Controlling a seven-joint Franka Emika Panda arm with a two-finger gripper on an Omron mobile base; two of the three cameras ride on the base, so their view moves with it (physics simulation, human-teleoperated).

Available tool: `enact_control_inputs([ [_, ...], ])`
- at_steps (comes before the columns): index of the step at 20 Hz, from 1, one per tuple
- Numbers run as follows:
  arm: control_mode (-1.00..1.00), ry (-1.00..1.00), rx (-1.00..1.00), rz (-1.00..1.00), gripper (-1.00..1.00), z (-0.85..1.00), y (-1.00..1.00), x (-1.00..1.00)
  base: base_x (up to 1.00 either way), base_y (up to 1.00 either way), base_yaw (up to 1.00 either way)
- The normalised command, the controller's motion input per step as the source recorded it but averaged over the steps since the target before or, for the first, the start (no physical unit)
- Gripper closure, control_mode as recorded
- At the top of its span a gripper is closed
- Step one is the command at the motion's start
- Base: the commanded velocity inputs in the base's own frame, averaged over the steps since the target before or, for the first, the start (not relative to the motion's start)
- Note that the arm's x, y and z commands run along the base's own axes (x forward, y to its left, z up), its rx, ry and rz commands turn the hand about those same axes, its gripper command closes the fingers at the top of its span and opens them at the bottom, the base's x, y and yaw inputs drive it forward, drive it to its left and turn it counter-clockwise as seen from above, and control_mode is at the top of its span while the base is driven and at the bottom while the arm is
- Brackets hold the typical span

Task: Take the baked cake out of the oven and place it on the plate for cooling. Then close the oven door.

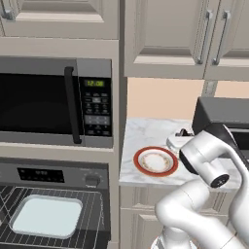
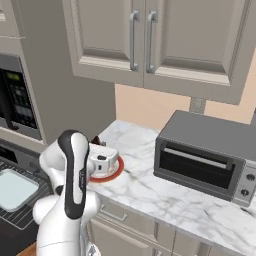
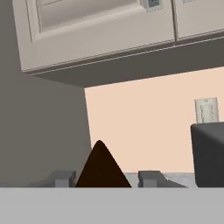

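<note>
Holding the baked cake [image 3: 103,168] between my half-spread fingers [image 3: 151,178], I am keeping my hand [image 3: 105,179] just above the plate [image 1: 155,162] on the bench [image 2: 165,195], with the oven door hanging open behind.

One microwave [image 1: 56,102], one built-in oven [image 1: 53,177] with one pale tray [image 1: 46,215] on its rack, and one toaster oven [image 2: 205,156]. One red-rimmed plate [image 1: 155,161] sits on the counter. Three upper cabinet handles [image 1: 208,36] are visible in the left base view.

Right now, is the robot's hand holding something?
Yes. The gripper holds the baked cake, a dark-brown wedge, pinched at its wide bottom between both fingers.
</note>
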Motion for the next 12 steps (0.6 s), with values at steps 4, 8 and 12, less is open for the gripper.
enact_control_inputs([
  [4,-1.0,0.22,-0.05,0.05,1.0,-0.19,0.01,0.09,0.0,0.0,0.0],
  [8,-1.0,0.24,-0.1,0.06,1.0,-0.27,0.05,0.13,0.0,0.0,0.0],
  [12,-1.0,0.25,-0.13,0.07,1.0,-0.34,0.07,0.03,0.0,0.0,0.0],
])
